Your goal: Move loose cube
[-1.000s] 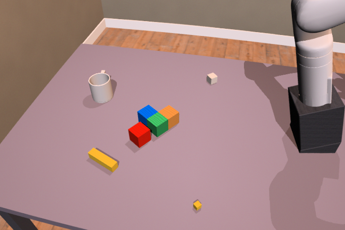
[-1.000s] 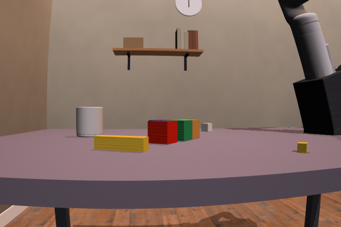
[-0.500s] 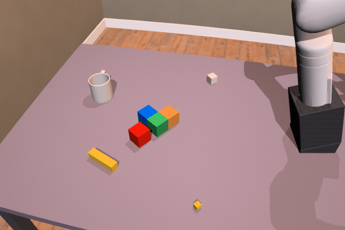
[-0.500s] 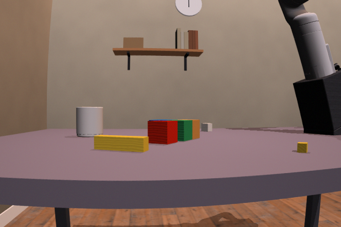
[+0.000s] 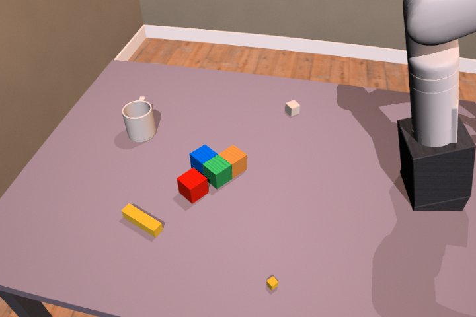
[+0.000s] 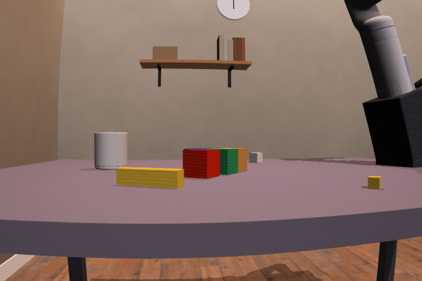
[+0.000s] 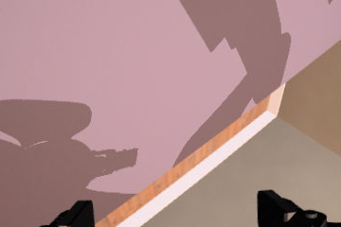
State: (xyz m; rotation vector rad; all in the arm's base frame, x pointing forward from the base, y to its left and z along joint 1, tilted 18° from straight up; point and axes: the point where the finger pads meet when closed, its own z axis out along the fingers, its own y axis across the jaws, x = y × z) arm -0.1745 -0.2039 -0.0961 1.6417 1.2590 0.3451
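Observation:
A blue cube [image 5: 203, 156], a green cube [image 5: 217, 171] and an orange cube [image 5: 234, 160] stand together in an L near the table's middle. The green cube is the corner of the L, and the empty corner is on the far side between blue and orange. A red cube [image 5: 192, 185] stands loose at the near left, close to the green cube's edge and turned a little. In the exterior view the red cube [image 6: 201, 163] is in front of the others. My gripper [image 7: 178, 214] is open and empty. It is far from the cubes, over the table's far edge.
A white mug [image 5: 138, 121] stands at the back left. A small beige cube [image 5: 292, 107] lies at the back. A yellow bar [image 5: 141, 219] lies in front of the red cube, and a small yellow cube [image 5: 272, 282] lies near the front edge. The arm's black base [image 5: 437, 168] stands at the right.

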